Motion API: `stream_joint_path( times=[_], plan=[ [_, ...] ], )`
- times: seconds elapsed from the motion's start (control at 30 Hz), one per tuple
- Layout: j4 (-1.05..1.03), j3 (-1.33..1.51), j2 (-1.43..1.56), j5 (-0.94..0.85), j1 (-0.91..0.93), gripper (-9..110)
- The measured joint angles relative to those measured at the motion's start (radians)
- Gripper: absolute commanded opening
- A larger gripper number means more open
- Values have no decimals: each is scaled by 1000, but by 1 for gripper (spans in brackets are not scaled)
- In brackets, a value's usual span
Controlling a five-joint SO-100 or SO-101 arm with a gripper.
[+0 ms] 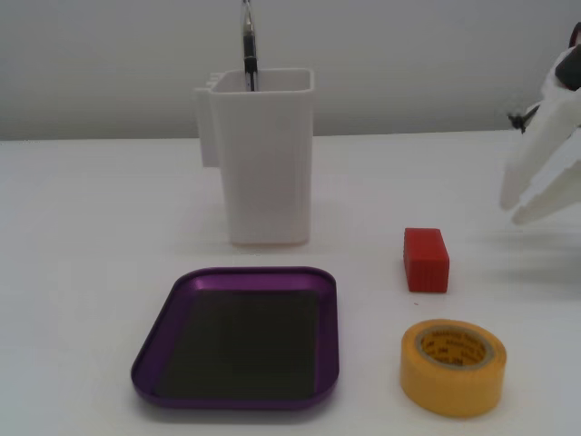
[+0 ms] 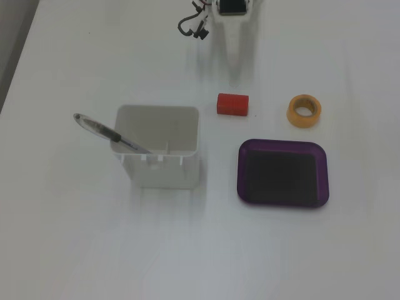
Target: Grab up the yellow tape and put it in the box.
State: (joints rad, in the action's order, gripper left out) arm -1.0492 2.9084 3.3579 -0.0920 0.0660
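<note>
Yellow tape (image 1: 452, 367) thick roll, flat on table, printed core.

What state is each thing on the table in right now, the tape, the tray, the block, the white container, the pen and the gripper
yellow tape: lying flat on the table, hole up, not gripped.
purple tray: empty, upright.
red block: resting on the table, apart from the tape.
white container: standing upright, open at the top.
pen: standing in the container, leaning over its rim.
gripper: open, empty, raised off the table.
</note>
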Motion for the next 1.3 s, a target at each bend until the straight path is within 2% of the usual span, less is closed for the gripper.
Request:
stream_joint_path(
  times=[0.17,0.4,0.6,0.77,0.9,1.3],
  plan=[
    [101,-46,-133,-84,67,6],
    [74,-391,-615,-121,51,10],
    [-152,-761,-1051,-204,-152,15],
    [-245,-977,-1310,-215,-339,16],
    [-252,-1045,-1434,-215,-430,16],
    [-115,-1065,-1638,-196,-439,16]
  ],
)
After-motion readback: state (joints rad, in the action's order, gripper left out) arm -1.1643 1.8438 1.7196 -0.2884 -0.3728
